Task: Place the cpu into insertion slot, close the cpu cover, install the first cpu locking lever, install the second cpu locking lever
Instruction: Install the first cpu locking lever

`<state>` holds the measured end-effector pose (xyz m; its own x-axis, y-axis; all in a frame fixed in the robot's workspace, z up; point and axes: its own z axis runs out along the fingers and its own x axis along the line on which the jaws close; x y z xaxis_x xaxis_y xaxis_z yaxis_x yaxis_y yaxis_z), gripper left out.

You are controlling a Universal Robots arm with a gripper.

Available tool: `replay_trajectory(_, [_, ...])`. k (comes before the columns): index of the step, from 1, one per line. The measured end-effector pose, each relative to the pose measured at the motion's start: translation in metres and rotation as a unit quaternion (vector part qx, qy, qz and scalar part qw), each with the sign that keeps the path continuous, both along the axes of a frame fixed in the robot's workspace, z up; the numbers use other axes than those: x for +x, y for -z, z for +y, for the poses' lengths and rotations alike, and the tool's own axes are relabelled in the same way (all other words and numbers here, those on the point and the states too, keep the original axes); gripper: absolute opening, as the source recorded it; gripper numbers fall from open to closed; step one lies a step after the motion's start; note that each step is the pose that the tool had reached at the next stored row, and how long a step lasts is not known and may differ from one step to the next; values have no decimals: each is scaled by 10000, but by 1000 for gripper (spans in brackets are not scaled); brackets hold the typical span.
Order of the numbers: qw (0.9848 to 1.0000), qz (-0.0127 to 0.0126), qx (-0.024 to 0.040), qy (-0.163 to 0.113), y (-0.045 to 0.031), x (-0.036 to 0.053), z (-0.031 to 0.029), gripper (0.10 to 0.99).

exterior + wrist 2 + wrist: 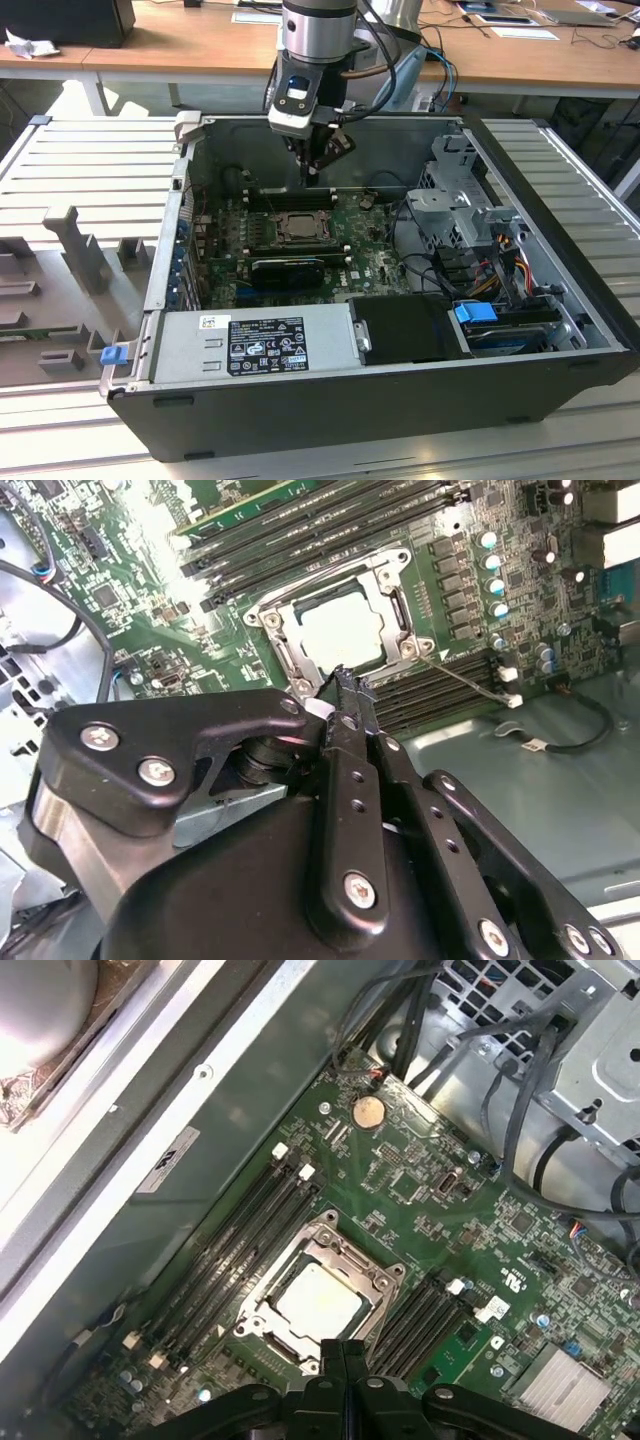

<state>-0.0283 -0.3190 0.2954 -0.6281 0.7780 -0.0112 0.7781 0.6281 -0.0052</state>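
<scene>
I see my gripper [312, 174] hovering, fingers pressed together and empty, near the cpu [318, 1296], which lies under the lowered cpu cover [386, 1278].

No legible text; print on power supply label [268, 345] and chassis sticker [166, 1160] unreadable.

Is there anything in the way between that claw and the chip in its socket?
Nothing visible. The gripper hangs in open air over the motherboard, near one edge of the cpu cover. The cover lies down around the cpu, and the memory slots run alongside, not between.
</scene>
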Motion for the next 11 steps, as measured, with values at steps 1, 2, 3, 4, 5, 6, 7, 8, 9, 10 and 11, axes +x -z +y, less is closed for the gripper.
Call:
replay_trajectory(1, [10000, 0, 0, -88, 0, 0, 0, 106])
replay_trajectory(2, [9999, 0, 0, -153, 0, 0, 0, 106])
replay_trajectory(3, [9997, 0, 0, -232, 0, 0, 0, 106])
replay_trajectory(4, [9996, 0, 0, -294, 0, 0, 0, 106])
replay_trajectory(5, [9995, 0, 0, -325, 0, 0, 0, 106])
replay_trajectory(6, [9993, 0, 0, -372, 0, 0, 0, 106])
replay_trajectory(7, [9991, -1, 0, -415, 0, 0, 0, 106])
replay_trajectory(8, [9990, -1, 0, -454, 0, 0, 0, 106])
replay_trajectory(9, [9986, -1, 0, -521, 0, 0, 0, 106])
replay_trajectory(10, [9983, -1, 0, -583, 0, 0, 0, 106])
replay_trajectory(11, [9979, -1, 0, -648, 0, 0, 0, 106])
